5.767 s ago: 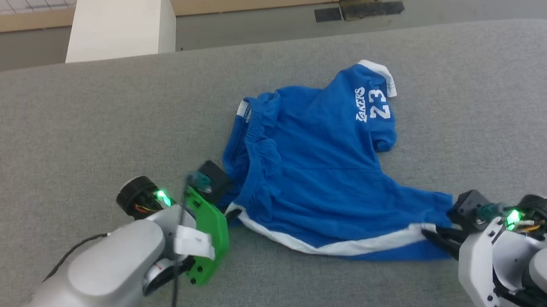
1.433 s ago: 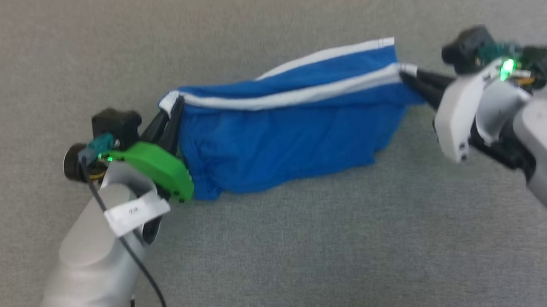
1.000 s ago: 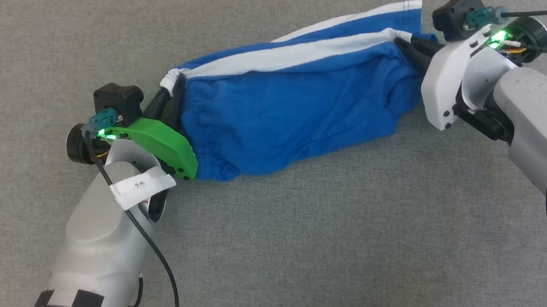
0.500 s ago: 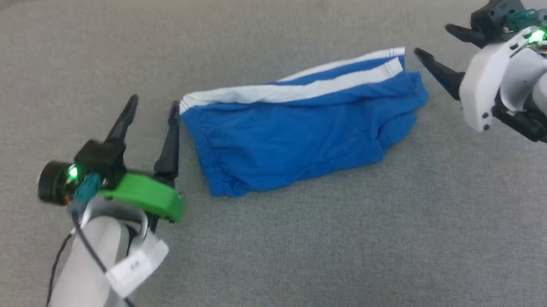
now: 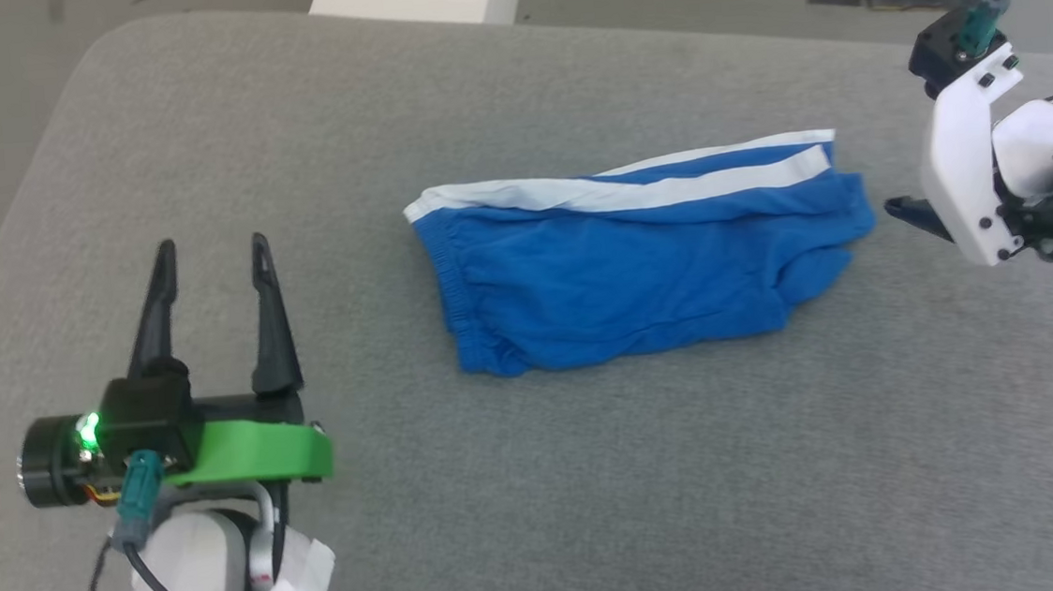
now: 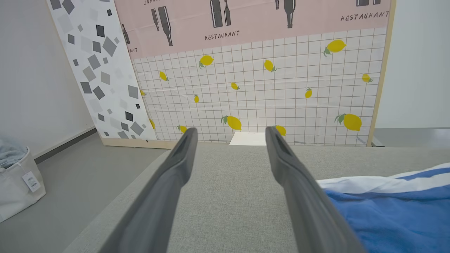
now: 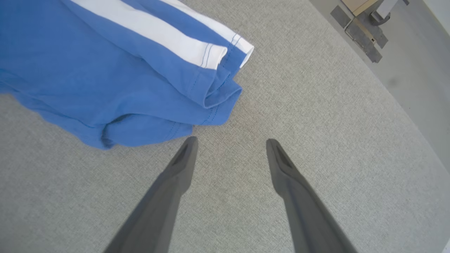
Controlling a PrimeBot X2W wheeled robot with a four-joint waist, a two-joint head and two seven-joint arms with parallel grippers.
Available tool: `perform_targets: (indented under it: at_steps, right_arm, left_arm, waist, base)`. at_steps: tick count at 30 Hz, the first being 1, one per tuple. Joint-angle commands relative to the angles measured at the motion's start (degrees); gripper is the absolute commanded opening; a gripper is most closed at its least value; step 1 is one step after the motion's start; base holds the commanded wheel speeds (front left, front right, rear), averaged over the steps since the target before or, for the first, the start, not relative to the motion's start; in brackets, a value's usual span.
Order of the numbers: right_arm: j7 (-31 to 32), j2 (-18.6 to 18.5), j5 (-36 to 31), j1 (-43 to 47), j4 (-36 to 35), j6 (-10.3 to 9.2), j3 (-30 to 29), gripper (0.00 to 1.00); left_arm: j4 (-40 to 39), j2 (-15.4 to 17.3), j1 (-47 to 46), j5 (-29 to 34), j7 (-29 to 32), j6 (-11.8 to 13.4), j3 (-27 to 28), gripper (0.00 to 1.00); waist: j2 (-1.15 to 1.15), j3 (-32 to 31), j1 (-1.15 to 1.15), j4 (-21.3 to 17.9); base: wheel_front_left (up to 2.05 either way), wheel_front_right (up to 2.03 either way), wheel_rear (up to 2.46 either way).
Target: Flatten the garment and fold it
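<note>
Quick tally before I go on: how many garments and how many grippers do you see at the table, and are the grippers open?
Garment: 1
Grippers, both open: 2 (left gripper, right gripper)
Total: 3

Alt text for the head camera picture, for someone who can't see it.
Folded blue shorts with white stripes lie on a grey surface. The open left gripper sits apart at lower left; the right gripper is just off the shorts' right end.

Soft matt cloth garment [image 5: 637, 273] on rough woven grey table [image 5: 597, 478].
</note>
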Motion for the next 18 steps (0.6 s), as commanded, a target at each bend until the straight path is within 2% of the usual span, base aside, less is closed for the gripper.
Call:
perform_targets:
  at_steps: [1, 5, 12, 18]
  right_arm:
    - [1.9, -0.06, 1.09, -1.06, 0.95, -0.09, 0.01, 1.0]
    - [5.86, 0.43, 2.24, -2.83, 4.77, -0.09, -0.96, 1.0]
    - [5.79, 3.39, 2.97, -2.71, 11.02, -0.09, -2.84, 1.0]
    - [5.19, 4.73, 2.84, 0.11, 13.83, -0.09, -2.07, 1.0]
  left_arm:
    - [-0.42, -0.83, 1.18, 1.04, -0.2, -0.58, 0.37, 1.0]
    - [-0.69, -3.3, 2.1, 1.24, -0.2, -2.36, 1.41, 1.0]
    - [-0.19, -6.34, 1.47, 2.04, -0.2, -4.96, 1.89, 1.0]
    - [0.3, -7.44, 0.31, 2.43, -0.2, -6.23, 2.06, 1.0]
  waist:
    - [0.0, 2.03, 0.0, 2.34]
    - [0.0, 3.99, 0.0, 4.83]
    - [0.0, 7.32, 0.0, 8.29]
    - [0.0, 9.02, 0.0, 9.26]
  base:
    - [0.0, 0.0, 0.0]
    - [0.0, 0.0, 0.0]
    - [0.0, 0.0, 0.0]
    - [0.0, 0.0, 0.0]
